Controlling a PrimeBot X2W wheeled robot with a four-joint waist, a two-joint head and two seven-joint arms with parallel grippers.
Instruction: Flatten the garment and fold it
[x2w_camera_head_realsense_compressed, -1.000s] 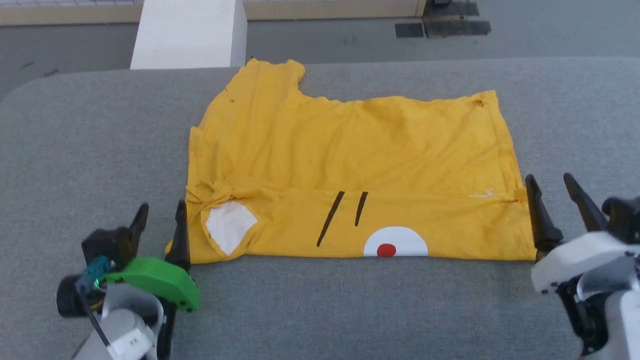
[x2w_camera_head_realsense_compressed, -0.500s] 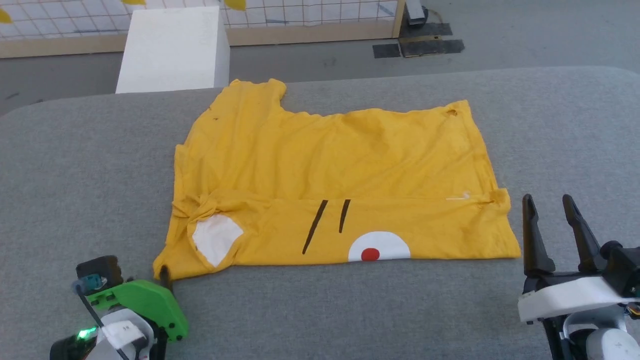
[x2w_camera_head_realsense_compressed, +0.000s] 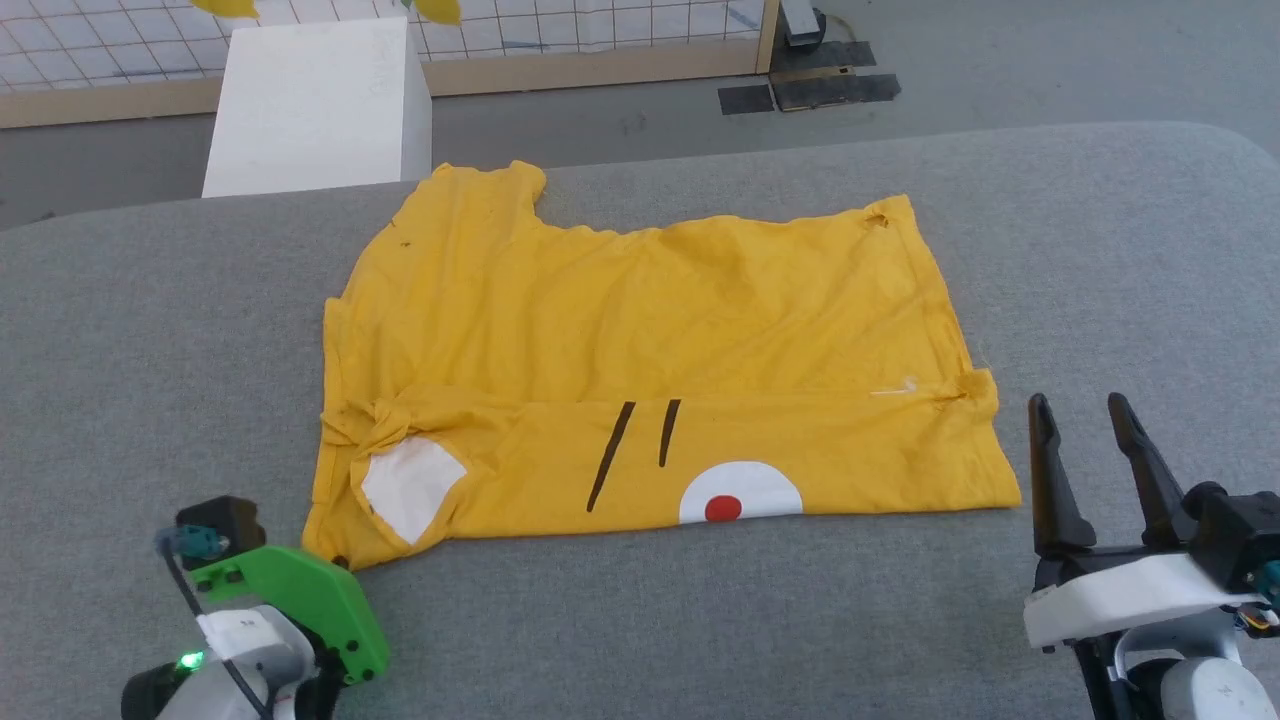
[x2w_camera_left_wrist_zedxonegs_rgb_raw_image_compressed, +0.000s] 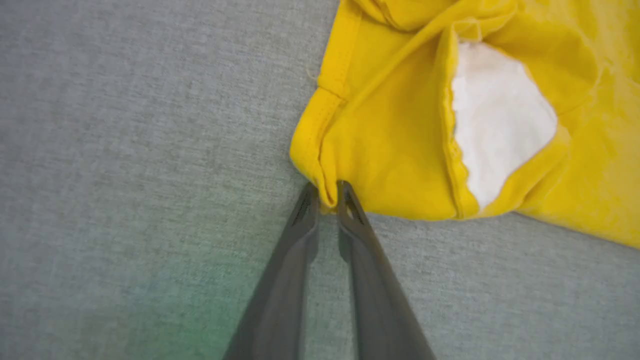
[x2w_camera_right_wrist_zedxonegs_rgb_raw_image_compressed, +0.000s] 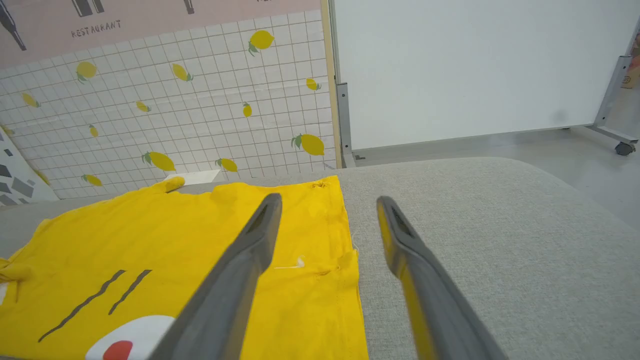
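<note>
Your left fingers (x2w_camera_left_wrist_zedxonegs_rgb_raw_image_compressed: 305, 225) are pinched nearly shut on the garment (x2w_camera_head_realsense_compressed: 640, 320), at its near-left corner hem. Your right fingers (x2w_camera_head_realsense_compressed: 1050, 480) stand wide apart, holding nothing, just off its right edge. It lies in the middle of the table (x2w_camera_head_realsense_compressed: 1100, 250), the face print cut off at its near edge. A wall sign (x2w_camera_right_wrist_zedxonegs_rgb_raw_image_compressed: 96, 29) reads "RESTAURANT".

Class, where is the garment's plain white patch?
Head view: the plain white patch lies at the near-left corner of the garment, beside the left gripper pinching that corner.
</note>
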